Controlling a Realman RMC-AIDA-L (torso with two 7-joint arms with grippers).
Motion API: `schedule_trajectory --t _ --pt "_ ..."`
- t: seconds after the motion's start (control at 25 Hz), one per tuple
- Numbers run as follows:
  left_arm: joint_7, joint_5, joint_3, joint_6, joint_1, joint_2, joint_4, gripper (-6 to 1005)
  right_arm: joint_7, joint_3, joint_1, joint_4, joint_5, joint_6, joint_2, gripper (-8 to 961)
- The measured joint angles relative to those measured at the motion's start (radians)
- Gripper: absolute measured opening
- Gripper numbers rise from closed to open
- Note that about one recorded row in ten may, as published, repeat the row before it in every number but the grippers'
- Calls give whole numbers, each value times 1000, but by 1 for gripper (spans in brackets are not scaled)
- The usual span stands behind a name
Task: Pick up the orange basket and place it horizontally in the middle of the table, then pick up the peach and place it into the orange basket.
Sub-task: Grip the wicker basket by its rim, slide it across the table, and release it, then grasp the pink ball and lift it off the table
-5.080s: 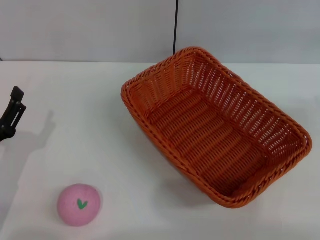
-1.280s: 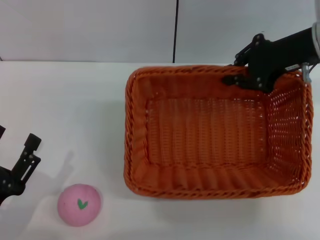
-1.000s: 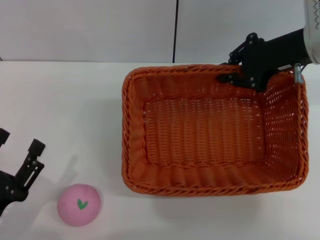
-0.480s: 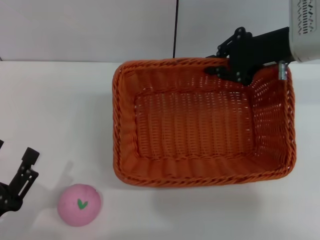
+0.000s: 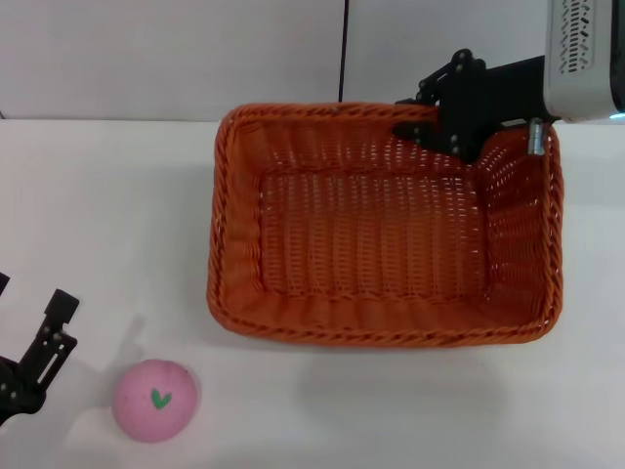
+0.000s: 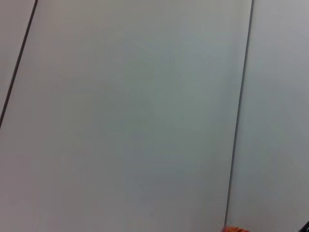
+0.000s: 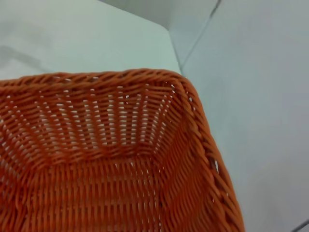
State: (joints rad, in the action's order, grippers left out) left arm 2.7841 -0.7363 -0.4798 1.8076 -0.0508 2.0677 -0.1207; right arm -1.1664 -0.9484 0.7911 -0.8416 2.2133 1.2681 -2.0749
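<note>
head view: the orange basket point(image 5: 386, 227) sits lengthwise across the middle of the white table point(image 5: 117, 205), its long sides running left to right. the right gripper point(image 5: 427, 119) is clamped on the braided rim at the basket's far right corner. the peach point(image 5: 155, 400) rests on the table near the front left, well apart from the basket, with the left gripper point(image 5: 37, 354) just beside it, its fingers spread apart.

left wrist view: a pale panelled wall point(image 6: 135, 111) fills the frame, with a sliver of orange at the edge.

right wrist view: the basket's inner weave and one corner of its rim, with the table beyond.
</note>
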Motion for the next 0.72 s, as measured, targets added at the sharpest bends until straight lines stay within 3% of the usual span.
schedule_trajectory --t 0.16,0.48,0.56,0.6,0.72 --pt "0 0 2 0 6 0 0 808 4 -2 -19 -15 -32 -4 -1 152" --pt "0 0 3 -1 13 0 0 808 12 -8 -35 -19 -90 -6 -2 448" --pt "-16 0 18 5 13 -3 9 808 6 -17 -99 -84 -198 18 -2 528" --pt "-43 0 28 14 14 -5 20 808 6 -17 -99 -84 -198 18 -2 532" --pt "-109 1 49 39 22 -9 60 808 -2 -46 -224 -179 -410 46 -3 544"
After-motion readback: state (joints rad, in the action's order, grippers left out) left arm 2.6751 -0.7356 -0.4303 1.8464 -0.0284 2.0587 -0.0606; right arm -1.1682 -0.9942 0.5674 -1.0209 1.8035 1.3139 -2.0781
